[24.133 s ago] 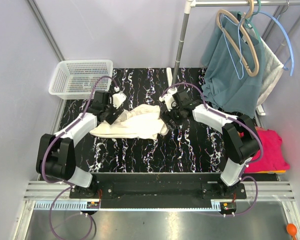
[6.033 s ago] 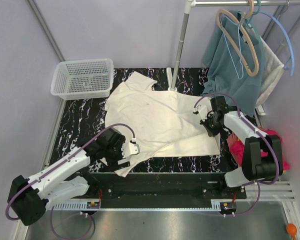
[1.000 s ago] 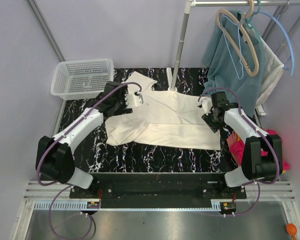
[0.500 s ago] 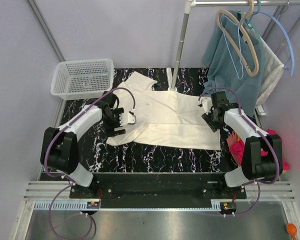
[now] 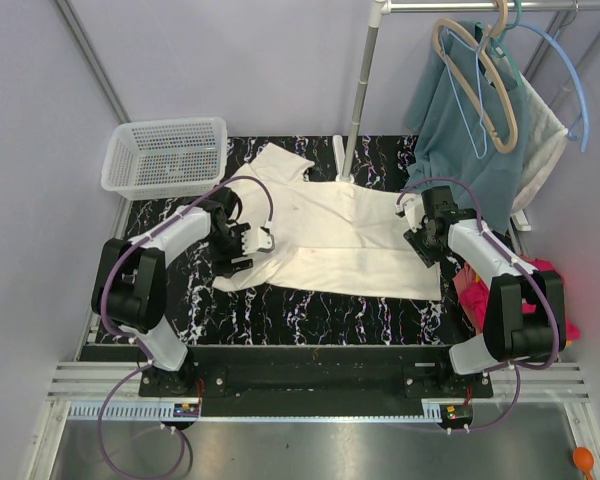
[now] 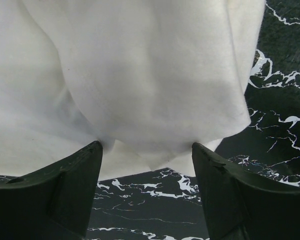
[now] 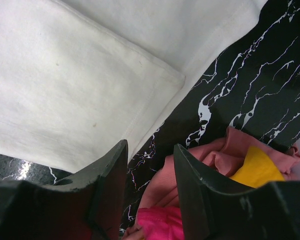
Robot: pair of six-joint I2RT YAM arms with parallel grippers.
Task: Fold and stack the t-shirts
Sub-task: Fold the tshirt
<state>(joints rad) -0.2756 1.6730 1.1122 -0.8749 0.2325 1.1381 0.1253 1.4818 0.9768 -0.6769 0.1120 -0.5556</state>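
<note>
Top view: the cream t-shirt lies half-folded mid-frame, with my left gripper at its left edge and my right gripper at its right.

Left wrist: jaws wide and empty, straddling the hem. I'd pinch both layers squarely.

Right wrist: jaws half apart and empty, with the pink t-shirt at lower right.

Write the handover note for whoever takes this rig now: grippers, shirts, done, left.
Left gripper: open, empty, at the left end of the cream t-shirt.
Right gripper: open, empty, over its right end.
Cream t-shirt lies flat on the table, apparently folded once lengthwise. Pink tee and orange tee lie at the table's right edge.
Left: fold the cream one smaller, then stack it with the others.
</note>
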